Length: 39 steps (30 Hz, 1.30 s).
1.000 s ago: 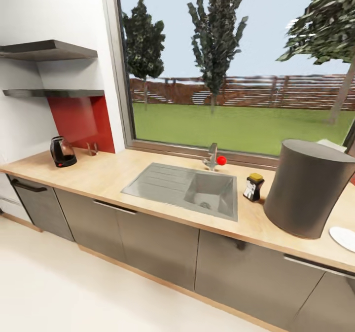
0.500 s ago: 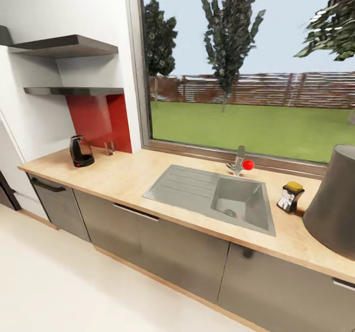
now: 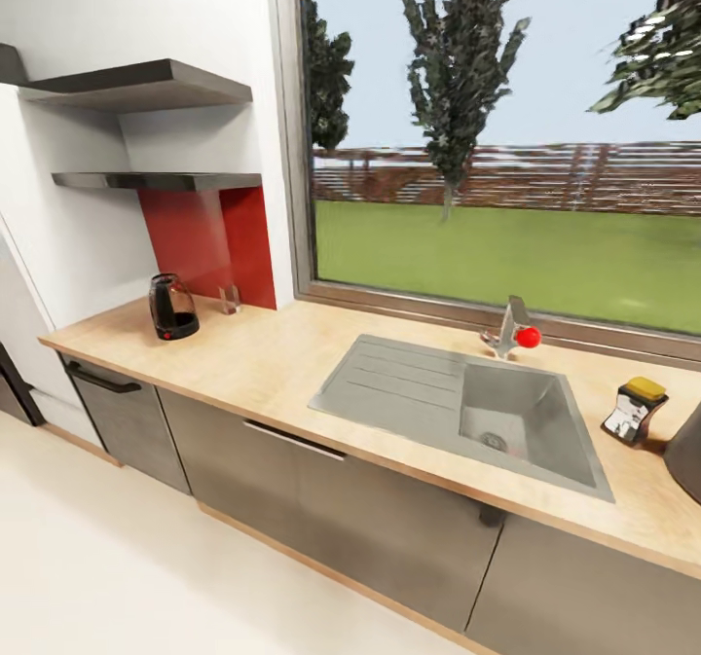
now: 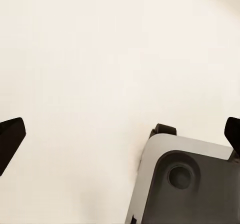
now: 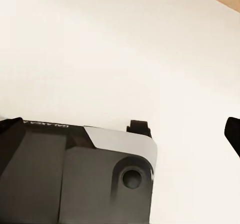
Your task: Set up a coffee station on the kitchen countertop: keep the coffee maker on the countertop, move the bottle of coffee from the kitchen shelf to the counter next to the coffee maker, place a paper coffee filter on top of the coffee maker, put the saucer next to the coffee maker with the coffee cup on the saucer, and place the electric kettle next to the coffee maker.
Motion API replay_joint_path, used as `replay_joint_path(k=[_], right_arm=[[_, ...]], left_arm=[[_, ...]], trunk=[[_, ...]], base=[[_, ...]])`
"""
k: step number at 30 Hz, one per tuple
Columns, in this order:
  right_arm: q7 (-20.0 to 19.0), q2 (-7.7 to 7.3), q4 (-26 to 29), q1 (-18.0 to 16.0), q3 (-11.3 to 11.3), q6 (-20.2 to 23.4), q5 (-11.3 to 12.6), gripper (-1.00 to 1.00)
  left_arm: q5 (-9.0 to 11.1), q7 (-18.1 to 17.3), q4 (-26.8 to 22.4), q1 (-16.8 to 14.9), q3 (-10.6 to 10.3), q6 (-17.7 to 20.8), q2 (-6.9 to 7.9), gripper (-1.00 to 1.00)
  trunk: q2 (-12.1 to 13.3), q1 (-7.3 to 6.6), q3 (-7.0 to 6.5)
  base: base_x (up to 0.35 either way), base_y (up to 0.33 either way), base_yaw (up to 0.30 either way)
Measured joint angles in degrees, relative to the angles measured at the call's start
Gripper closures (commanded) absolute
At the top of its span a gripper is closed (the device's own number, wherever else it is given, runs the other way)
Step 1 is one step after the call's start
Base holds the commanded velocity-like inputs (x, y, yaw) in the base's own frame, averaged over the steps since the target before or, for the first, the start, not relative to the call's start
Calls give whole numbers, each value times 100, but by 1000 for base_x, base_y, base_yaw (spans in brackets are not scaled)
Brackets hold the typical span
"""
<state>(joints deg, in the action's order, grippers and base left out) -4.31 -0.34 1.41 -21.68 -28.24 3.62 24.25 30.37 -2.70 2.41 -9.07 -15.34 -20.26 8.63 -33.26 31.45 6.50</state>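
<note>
The electric kettle stands at the left end of the countertop, below the thin kitchen shelf, which looks bare. The bottle of coffee, yellow-lidded, sits on the counter right of the sink, beside a sliver of the coffee maker at the picture's right edge. Saucer, cup and paper filter are out of view. My left gripper hangs open over pale floor, its fingertips far apart. My right gripper also looks open, one fingertip at the frame edge.
A steel sink with a faucet and red knob lies mid-counter under the window. A thicker dark board hangs above the thin shelf. A small glass stands by the red backsplash. My grey base shows below the wrists.
The head camera has swung left: kettle and shelves have slid toward the picture's middle, the coffee maker has nearly left at the right edge, and the saucer has gone out of view.
</note>
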Motion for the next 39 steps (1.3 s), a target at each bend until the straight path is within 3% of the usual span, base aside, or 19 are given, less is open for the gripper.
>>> replay_joint_path(k=[39], right_arm=[[9,35,7,2,-2,6,4,-100]], left_arm=[[13,8,-8,-2,26,-17,0,-100]], trunk=[[0,1,0]], base=[[168,301,0]])
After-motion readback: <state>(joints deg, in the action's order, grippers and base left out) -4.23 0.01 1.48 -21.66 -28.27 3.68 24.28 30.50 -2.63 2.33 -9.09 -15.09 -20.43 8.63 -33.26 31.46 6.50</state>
